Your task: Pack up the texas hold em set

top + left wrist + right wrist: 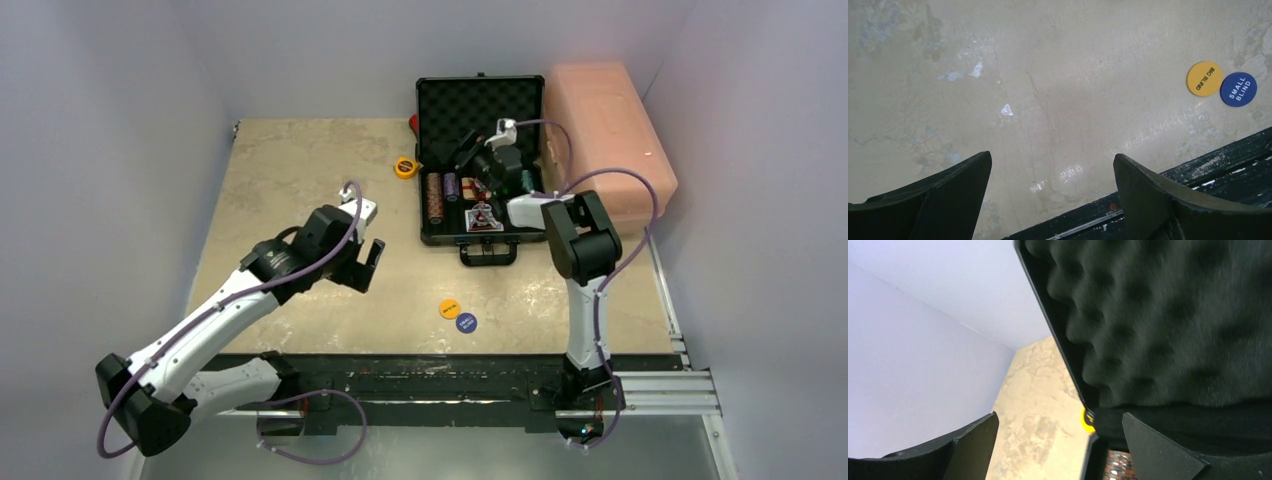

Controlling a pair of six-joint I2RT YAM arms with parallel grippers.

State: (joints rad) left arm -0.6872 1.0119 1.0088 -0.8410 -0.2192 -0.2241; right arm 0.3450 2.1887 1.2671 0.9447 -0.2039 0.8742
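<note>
Case point(478, 105) open, both claws spread and empty.
Right claw point(1060, 420) faces lid foam point(1168, 325); yellow button point(1204, 78) and blue button point(1238, 89) lie ahead-right of left claw point(1053, 160), probably its pickup.

The beige, mottled tabletop point(300, 170) carries an open black briefcase point(470, 100) at its far edge, lid raised and handle toward the near side. A pink plastic box point(605, 130) sits just beside the case on the right of the top view, and a yellow tape measure point(405, 167) sits just beside its left wall. Well apart from these, near the front edge, a yellow button point(450, 308) marked BIG BLIND and a blue button point(466, 322) marked SMALL BLIND lie flat, touching or nearly so.
</note>
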